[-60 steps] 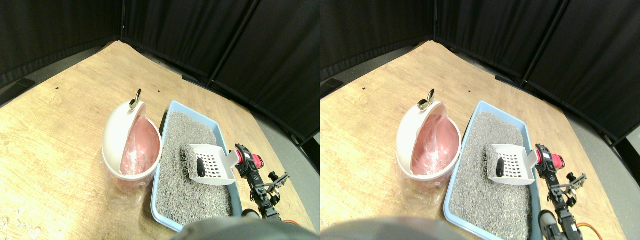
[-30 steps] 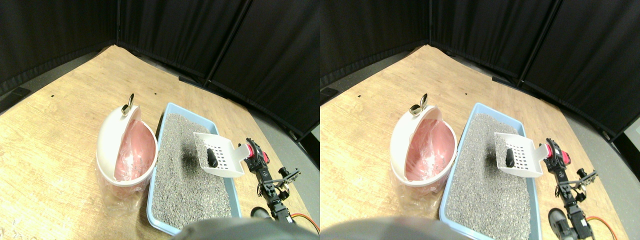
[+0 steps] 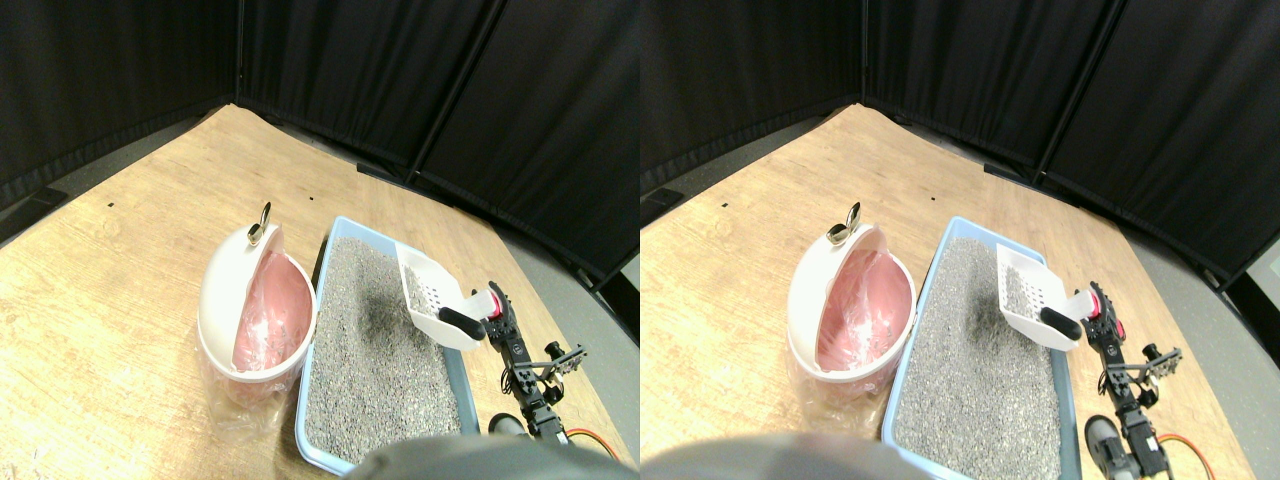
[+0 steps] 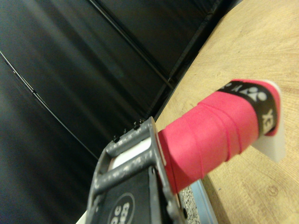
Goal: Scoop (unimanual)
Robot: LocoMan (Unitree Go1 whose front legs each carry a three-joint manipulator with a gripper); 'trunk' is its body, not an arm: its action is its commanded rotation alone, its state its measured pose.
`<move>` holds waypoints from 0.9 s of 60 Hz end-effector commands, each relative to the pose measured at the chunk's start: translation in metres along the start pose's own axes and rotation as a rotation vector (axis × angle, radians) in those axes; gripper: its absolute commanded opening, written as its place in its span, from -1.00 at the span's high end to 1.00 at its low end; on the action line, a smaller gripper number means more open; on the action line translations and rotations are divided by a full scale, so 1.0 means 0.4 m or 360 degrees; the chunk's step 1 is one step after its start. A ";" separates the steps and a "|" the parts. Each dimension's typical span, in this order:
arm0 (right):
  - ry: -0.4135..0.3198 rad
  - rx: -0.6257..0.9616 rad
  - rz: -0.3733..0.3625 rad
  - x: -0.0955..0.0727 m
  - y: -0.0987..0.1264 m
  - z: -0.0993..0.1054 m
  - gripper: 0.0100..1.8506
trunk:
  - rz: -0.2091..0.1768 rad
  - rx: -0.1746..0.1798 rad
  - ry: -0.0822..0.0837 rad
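Stereo view: scoop (image 3: 432,297) carries the dark lump (image 3: 462,323) above the litter tray (image 3: 322,262); jaws apparently clamp its pink handle (image 4: 212,135). Next, swing to the bin (image 3: 232,290).

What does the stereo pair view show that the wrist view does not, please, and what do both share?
Only the stereo pair shows the white scoop lifted and tilted over the blue litter tray, a dark lump lying in the scoop near its handle end, and the bin with its pink liner beside the tray. Only the wrist view shows the pink wrapped handle up close, with its black band, beside the dark jaw frame. Both share the wooden floor, the black curtains and a strip of the tray's litter.
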 end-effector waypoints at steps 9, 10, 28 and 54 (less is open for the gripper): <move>-0.0067 0.0137 0.0074 0.003 0.019 0.004 0.88 | 0.0007 -0.0002 -0.0027; -0.0062 0.0120 0.0078 0.002 0.019 0.004 0.88 | 0.0007 -0.0003 -0.0028; -0.0061 -0.0092 0.0160 0.004 0.025 0.009 0.88 | 0.0050 -0.0028 -0.0028; -0.0062 -0.0620 0.0455 0.057 0.125 0.091 0.88 | 0.0140 -0.0119 -0.0042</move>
